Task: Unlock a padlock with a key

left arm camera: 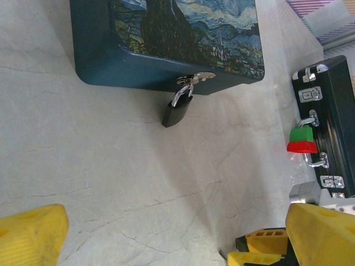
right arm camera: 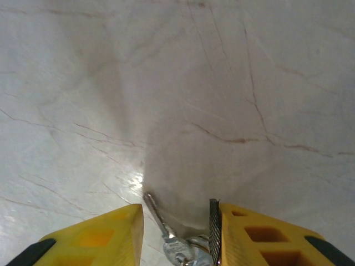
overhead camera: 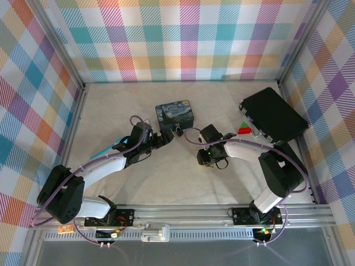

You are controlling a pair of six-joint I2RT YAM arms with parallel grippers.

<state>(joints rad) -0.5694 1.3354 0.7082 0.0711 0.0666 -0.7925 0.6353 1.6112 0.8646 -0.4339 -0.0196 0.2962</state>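
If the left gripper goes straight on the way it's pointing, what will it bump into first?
Probably the padlock hanging on the blue tin, dead ahead of the open left gripper. Depth is hard to judge.

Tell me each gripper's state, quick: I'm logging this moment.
Left gripper: open, holding nothing.
Right gripper: partly closed around the key; whether it grips it cannot be told.
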